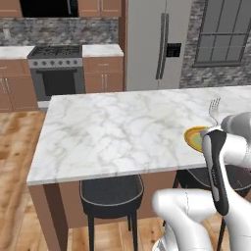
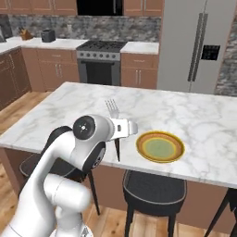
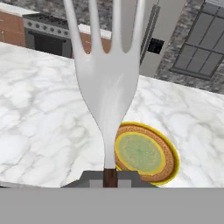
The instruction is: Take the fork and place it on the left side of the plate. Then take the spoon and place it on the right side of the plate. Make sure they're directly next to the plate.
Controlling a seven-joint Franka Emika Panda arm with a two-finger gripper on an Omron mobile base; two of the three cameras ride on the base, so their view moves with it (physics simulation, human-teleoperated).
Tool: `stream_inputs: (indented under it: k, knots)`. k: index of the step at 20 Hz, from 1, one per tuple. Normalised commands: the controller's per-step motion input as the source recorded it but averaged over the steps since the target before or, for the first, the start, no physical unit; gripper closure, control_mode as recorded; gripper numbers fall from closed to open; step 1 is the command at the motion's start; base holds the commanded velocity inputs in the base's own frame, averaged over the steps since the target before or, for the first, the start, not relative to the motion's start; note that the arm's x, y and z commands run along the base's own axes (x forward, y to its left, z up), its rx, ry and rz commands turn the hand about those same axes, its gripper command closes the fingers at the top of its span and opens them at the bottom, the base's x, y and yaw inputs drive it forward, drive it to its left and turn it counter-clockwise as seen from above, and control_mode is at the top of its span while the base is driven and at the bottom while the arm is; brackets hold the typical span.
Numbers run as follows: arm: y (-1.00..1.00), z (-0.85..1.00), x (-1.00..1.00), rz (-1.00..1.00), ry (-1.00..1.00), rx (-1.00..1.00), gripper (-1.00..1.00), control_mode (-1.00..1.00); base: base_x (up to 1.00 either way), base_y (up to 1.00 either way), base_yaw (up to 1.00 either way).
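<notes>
Two base views give me the arm folded up over the bench's near edge, elbow high, the hand turned so the fork (image 2: 112,109) points upward. My jaws (image 3: 110,176) are clamped together on the fork's dark handle, and its silver tines rise straight ahead of the hand camera. The fork is off the bench (image 2: 194,121), held in the air above the near edge. The plate (image 2: 160,146) lies on the bench close to that near edge, just beyond and beside the jaws. In the left base view the arm covers most of the plate, and the jaws themselves are hard to make out.
</notes>
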Motion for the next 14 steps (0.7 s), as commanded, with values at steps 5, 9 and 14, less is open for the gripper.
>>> stream_inputs:
  k: [5,9,14]
  knots:
    - [0.00,0.00,0.00,0.00,0.00,0.00,1.00,1.00,0.78,-0.04,-0.16]
    - [0.00,0.00,0.00,0.00,0.00,0.00,1.00,1.00,0.82,-0.01,-0.10]
    - [0.02,-0.15,0.79,-0.03,0.15,0.00,1.00,-1.00,0.19,0.00,-0.01]
